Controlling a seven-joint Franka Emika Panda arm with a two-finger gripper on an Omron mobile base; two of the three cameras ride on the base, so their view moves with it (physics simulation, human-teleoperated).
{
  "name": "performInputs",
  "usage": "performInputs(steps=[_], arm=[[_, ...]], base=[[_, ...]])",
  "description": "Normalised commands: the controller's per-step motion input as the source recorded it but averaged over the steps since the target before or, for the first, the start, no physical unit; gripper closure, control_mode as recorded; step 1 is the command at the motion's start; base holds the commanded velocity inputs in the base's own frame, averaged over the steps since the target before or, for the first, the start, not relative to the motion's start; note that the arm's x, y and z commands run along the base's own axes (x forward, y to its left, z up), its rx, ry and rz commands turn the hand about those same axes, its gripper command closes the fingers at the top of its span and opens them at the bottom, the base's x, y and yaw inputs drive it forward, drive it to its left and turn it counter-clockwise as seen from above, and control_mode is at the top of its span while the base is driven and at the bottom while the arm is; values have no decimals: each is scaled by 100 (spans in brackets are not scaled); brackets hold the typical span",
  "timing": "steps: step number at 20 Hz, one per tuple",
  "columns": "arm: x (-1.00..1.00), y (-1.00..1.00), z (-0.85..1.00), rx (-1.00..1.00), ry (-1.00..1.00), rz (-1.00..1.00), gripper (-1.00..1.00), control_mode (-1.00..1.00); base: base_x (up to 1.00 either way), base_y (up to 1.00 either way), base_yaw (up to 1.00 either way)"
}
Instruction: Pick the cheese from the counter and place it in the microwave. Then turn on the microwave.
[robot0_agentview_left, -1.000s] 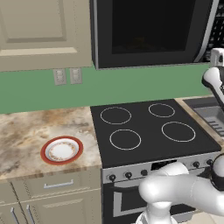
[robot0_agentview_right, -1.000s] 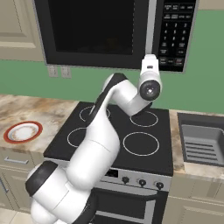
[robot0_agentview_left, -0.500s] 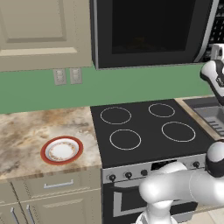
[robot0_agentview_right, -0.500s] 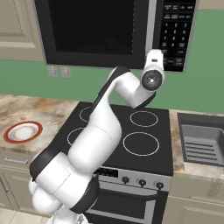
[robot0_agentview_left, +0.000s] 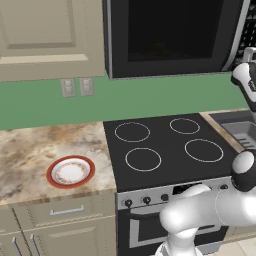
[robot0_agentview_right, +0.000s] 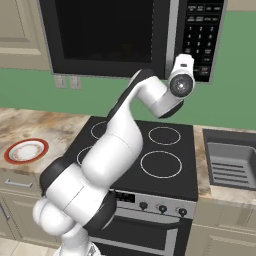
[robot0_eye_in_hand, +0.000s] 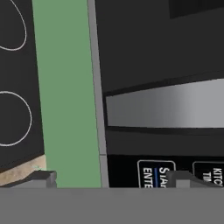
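Note:
The microwave hangs above the stove with its dark window door shut. A faint brownish shape shows behind the glass, too dim to name, so I cannot make out the cheese. My gripper is raised in front of the lower part of the button panel on the microwave's right. In the hand view my gripper is open and empty. Its fingertips stand wide apart, close to the panel's bottom row, where a START/ENTER button lies between them. The marbled counter lies at the left.
A round white plate with a red rim sits on the counter left of the black stovetop. A steel sink lies at the right. The silver trim runs across the hand view, and the green wall lies beyond the microwave's edge.
The hand has risen a little and moved closer to the button panel. The jaws have stayed open. Plate and door have not moved.

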Motion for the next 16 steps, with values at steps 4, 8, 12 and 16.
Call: performInputs(steps=[4, 8, 12, 16], arm=[[6, -1, -9, 11, 4, 0, -100, -100], [3, 0, -14, 11, 2, 0, -100, -100], [6, 0, -12, 12, 0, 0, -100, -100], [20, 0, -2, 9, 0, 0, -100, -100]], base=[[0, 0, 0], [0, 0, 0], [0, 0, 0], [0, 0, 0]])
